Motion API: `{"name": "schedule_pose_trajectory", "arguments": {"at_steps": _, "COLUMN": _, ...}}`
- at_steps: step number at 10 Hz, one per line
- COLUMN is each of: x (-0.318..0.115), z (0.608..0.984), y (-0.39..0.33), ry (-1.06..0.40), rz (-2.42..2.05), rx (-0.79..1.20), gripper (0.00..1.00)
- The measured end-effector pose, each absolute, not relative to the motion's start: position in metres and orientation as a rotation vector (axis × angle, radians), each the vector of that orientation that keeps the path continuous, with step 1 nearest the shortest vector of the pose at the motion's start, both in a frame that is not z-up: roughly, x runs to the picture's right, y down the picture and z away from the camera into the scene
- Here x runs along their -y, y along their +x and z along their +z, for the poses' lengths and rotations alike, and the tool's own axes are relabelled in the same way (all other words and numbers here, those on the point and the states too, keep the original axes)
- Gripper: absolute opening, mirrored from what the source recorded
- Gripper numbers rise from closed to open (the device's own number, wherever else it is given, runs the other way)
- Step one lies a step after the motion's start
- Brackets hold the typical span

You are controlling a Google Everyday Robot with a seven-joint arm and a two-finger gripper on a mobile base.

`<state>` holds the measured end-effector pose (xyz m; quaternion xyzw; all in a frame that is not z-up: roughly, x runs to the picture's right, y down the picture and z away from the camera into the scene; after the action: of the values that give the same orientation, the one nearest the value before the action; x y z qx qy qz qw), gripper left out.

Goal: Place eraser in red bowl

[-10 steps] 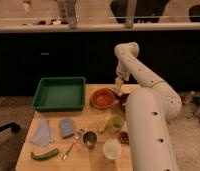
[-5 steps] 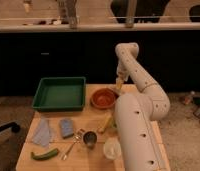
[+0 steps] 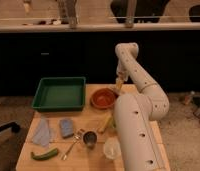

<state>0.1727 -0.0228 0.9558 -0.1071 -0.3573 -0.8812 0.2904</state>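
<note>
Seemingly close to the grasp in position, though not yet done. Holds the gripper (image 3: 120,84) just above the right rim of the red bowl (image 3: 102,100), at the end of the arm (image 3: 138,75) bent down over the table (image 3: 95,119). Keeps the jaws spread apart, clamped on nothing that can be made out. Cannot place the eraser with any certainty: no pale block on show inside the red bowl, and none on the wood near the green tray (image 3: 59,93), the blue-grey pad (image 3: 67,127) or the metal cup (image 3: 89,138). Possibly hidden behind the arm, or lost in the pale patch at the gripper's tip. Reads, on balance, as a grasp beside the bowl that is still pending. Leaves to do: lowering further, then closing the gripper.
</note>
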Motion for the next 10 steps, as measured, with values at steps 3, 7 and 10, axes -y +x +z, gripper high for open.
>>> {"name": "schedule_pose_trajectory", "arguments": {"at_steps": 3, "x": 0.008, "z": 0.973, "y": 0.182, "ry": -0.308, "rz": -2.376, "rx": 0.927, "gripper": 0.73}}
{"name": "schedule_pose_trajectory", "arguments": {"at_steps": 7, "x": -0.002, "z": 0.981, "y": 0.191, "ry": -0.337, "rz": -2.371, "rx": 0.880, "gripper": 0.73}}
{"name": "schedule_pose_trajectory", "arguments": {"at_steps": 10, "x": -0.013, "z": 0.984, "y": 0.192, "ry": -0.364, "rz": -2.380, "rx": 0.885, "gripper": 0.73}}
